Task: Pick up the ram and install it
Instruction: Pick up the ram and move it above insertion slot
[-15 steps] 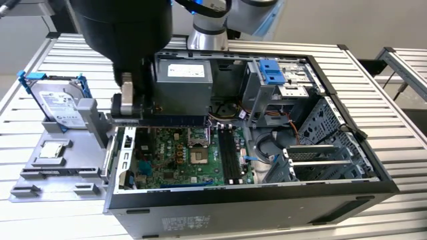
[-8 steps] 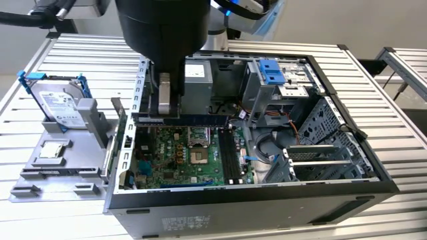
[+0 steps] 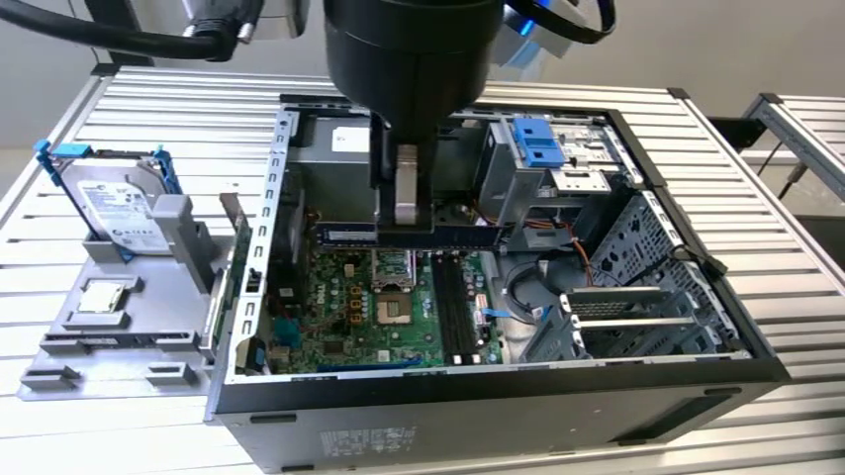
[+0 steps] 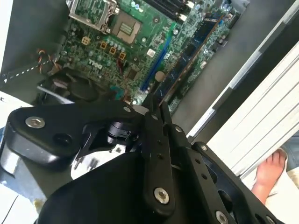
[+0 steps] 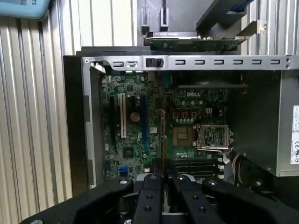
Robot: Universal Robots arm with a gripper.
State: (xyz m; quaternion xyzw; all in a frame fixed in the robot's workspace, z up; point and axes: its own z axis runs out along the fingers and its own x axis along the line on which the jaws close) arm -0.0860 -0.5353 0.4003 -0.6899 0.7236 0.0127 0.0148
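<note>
Slatted table (image 3: 172, 109) carries open case (image 3: 528, 396). Gripper (image 3: 407, 220) inside case, jaws clamped on ram (image 3: 462, 236). Ram held level, on edge, above motherboard (image 3: 350, 327); apparently not yet seated in slots.

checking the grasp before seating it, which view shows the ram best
The exterior view: the ram shows its length side-on, clamped in the gripper above the motherboard. In the second wrist view the ram looks foreshortened; in the first wrist view the ram is edge-on, a thin line.
</note>
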